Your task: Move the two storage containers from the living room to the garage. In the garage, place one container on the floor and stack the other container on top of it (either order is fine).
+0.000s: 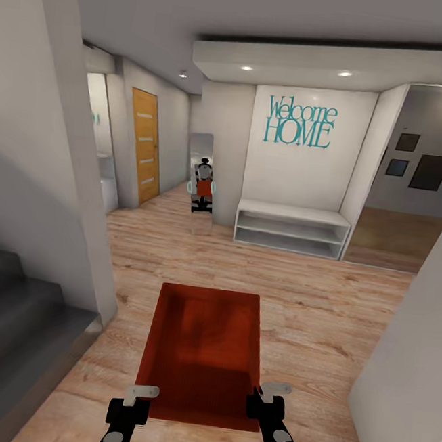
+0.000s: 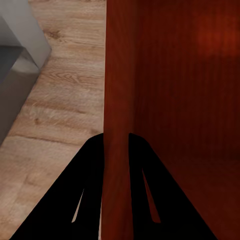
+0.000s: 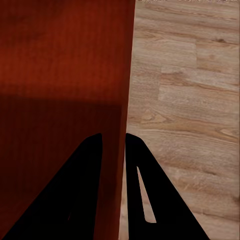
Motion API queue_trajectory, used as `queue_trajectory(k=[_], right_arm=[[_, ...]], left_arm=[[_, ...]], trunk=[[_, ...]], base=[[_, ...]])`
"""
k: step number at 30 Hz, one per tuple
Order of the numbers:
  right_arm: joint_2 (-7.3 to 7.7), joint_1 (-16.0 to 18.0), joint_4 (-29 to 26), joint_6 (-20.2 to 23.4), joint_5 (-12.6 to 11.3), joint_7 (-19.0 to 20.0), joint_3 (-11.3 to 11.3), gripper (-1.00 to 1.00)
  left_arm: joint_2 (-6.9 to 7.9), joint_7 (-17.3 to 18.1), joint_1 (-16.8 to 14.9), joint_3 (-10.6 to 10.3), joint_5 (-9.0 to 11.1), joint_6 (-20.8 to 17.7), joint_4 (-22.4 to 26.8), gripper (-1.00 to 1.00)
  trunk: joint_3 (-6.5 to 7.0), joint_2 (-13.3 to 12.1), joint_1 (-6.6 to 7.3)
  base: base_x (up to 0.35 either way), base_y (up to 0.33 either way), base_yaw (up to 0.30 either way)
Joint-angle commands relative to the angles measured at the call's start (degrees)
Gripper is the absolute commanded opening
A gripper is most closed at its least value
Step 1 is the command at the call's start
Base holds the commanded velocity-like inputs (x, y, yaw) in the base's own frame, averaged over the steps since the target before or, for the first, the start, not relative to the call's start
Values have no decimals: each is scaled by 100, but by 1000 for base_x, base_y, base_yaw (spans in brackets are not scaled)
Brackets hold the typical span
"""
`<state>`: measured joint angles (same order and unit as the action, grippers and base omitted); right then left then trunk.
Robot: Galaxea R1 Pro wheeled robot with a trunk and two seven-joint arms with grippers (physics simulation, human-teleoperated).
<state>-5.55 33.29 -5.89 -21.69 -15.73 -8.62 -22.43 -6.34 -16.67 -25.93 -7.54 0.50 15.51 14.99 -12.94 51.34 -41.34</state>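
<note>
You are carrying one bin (image 1: 202, 352) in front of you over the plank floor (image 1: 321, 306), both arms at its near corners. Your left gripper (image 2: 116, 142) is pinching the bin's left wall, one finger on each side of it. Your right gripper (image 3: 113, 141) is clamping the right wall the same way. You are facing a hallway with a white bench (image 1: 291, 228), a wooden door (image 1: 144, 145) and grey stairs (image 1: 13, 322) at your left.
</note>
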Motion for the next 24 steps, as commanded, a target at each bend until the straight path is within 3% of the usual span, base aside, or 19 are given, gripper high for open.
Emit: queue_trajectory(k=[1,24], right_arm=[[19,2,9,-46,-132,-256,237,-100],[19,2,9,-55,-132,-263,239,-100]], left_arm=[[1,-65,-8,68,161,444,66,-100],[1,-65,-8,68,161,444,66,-100]], trunk=[[-9,6,-4],[-9,6,-4]], base=[[322,0,0],[322,0,0]])
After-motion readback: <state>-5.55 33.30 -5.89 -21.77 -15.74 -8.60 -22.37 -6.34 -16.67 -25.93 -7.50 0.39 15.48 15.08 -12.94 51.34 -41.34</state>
